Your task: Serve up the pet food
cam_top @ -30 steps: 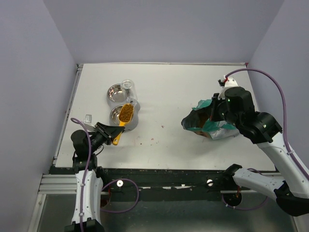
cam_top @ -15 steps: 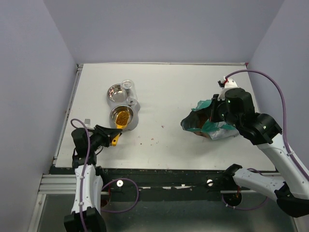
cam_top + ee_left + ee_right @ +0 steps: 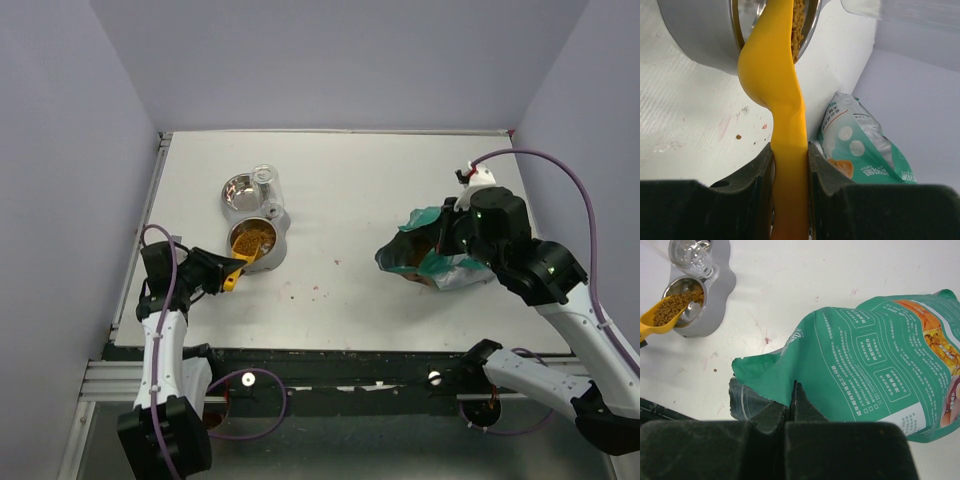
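My right claw (image 3: 791, 390) is pinched together on the torn top edge of the green bag (image 3: 875, 365), which stands upright on the white table (image 3: 350, 180). My left claw (image 3: 790, 155) clamps the handle of the orange scoop (image 3: 771, 75), tipped over the rim of the steel bowl (image 3: 695, 35). The pet food (image 3: 667, 310) sits in both.

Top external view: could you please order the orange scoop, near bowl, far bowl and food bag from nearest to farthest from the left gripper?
1. Orange scoop, in the left gripper.
2. Near bowl, under the scoop's tip.
3. Far bowl, behind it.
4. Food bag, far right.
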`<state>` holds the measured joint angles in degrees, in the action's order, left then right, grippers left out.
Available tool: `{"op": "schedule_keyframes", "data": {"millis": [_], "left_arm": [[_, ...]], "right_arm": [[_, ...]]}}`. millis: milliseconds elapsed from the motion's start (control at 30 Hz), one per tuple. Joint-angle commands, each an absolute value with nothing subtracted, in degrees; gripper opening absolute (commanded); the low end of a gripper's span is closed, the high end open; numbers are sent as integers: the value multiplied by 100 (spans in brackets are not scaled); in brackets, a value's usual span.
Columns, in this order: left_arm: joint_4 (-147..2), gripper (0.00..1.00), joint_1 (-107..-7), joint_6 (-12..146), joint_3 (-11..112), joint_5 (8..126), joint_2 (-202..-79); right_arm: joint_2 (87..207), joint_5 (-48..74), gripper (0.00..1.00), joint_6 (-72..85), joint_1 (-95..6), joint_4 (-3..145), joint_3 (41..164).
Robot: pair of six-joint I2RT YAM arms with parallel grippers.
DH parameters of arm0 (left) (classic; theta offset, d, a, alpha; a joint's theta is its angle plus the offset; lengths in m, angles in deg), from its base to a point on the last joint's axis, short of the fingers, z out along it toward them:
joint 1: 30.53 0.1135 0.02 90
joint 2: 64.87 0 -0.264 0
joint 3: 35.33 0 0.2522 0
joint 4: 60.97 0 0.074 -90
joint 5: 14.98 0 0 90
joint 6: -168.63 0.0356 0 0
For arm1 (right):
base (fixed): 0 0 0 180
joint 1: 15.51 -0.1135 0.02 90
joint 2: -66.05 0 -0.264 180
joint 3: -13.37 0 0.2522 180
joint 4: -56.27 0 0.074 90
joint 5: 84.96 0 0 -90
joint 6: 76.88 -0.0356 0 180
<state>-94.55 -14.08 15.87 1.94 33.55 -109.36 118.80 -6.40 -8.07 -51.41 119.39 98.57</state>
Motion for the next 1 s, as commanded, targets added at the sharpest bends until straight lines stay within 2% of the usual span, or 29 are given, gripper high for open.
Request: {"op": "schedule_keyframes", "data": {"millis": [0, 367, 967], "left_arm": [[-10399, 0, -1365, 2080, 769, 3608, -11127], [-12455, 0, -1444, 2774, 2324, 4390, -12207], [-13879, 0, -2709, 2467, 4723, 5752, -14045]], "right_arm": [[11650, -559, 0, -894, -5154, 11380, 9815], [11483, -454, 0, -903, -5154, 11117, 9639], [11474, -383, 0, -894, -5154, 10993, 9630]]}}
